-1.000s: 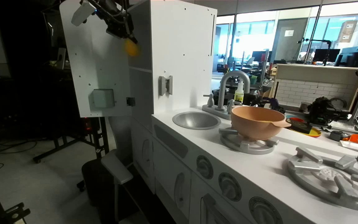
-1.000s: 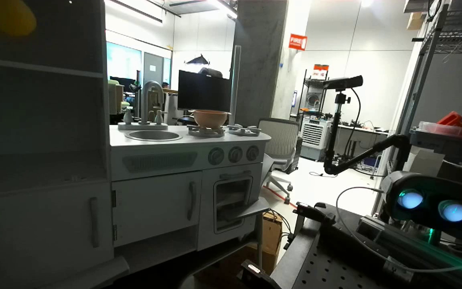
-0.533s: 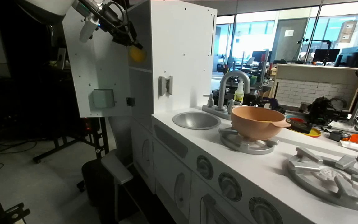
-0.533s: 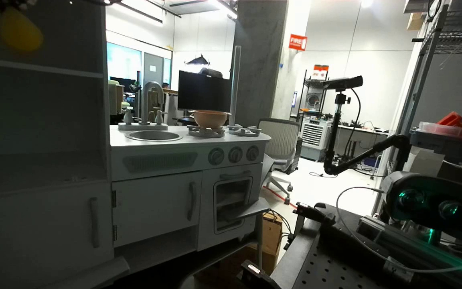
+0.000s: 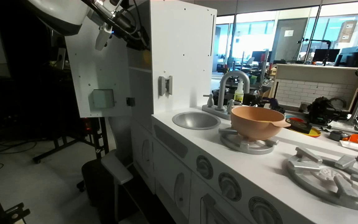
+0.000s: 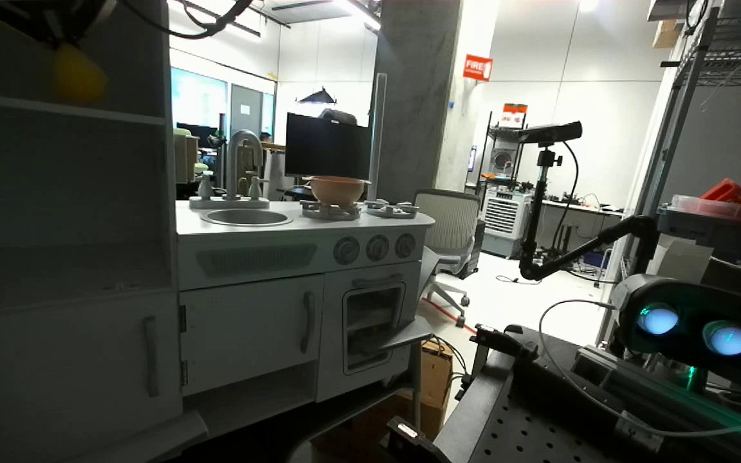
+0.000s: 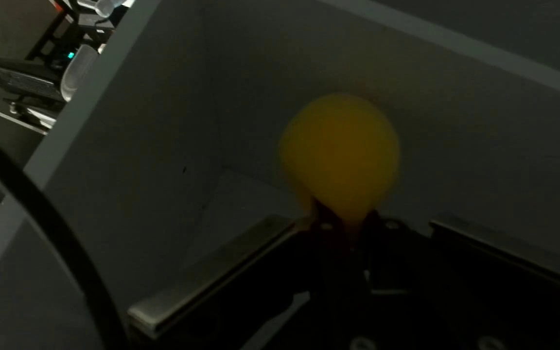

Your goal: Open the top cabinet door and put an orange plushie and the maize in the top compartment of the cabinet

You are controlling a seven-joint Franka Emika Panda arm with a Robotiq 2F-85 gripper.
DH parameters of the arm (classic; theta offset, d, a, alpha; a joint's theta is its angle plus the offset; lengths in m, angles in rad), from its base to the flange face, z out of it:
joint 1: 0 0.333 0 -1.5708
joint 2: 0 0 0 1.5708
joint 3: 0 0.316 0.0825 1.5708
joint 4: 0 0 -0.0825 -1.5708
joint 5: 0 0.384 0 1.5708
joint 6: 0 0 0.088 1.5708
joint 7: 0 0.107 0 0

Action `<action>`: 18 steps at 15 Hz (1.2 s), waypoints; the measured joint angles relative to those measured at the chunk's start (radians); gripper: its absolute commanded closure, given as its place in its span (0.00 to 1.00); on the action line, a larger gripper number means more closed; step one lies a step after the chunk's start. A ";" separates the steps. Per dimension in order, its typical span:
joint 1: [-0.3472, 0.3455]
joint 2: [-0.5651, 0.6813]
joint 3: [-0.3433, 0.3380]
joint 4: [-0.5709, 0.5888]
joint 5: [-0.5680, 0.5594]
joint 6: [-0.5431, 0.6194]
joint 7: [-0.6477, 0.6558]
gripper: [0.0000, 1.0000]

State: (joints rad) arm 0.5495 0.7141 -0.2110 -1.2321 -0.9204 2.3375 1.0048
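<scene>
The gripper [image 7: 345, 221] pinches the orange plushie [image 7: 341, 150] by its thin end, the fat end lower, above the top compartment's shelf [image 6: 126, 116], so down seems next.

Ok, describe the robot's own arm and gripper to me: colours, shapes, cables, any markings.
The arm has a rounded, glossy white shell with a dark lower edge, then silvery metal towards the wrist. A small blue light shows beside a pale grey piece. Black cables loop alongside. The gripper looks black, with angular links. No lettering is legible.
</scene>
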 measured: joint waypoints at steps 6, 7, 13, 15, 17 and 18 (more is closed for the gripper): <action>0.000 0.031 -0.015 0.049 0.000 -0.003 0.019 0.41; 0.000 0.033 -0.015 0.054 0.000 -0.003 0.022 0.34; 0.007 0.043 -0.015 0.078 0.000 -0.003 0.034 0.00; 0.011 0.047 -0.015 0.086 0.000 -0.003 0.036 0.00; 0.016 0.043 -0.003 0.088 0.005 -0.002 0.022 0.00; 0.017 0.035 0.016 0.085 0.014 -0.002 -0.009 0.00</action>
State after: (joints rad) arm 0.5666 0.7495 -0.1949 -1.1469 -0.9062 2.3352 0.9960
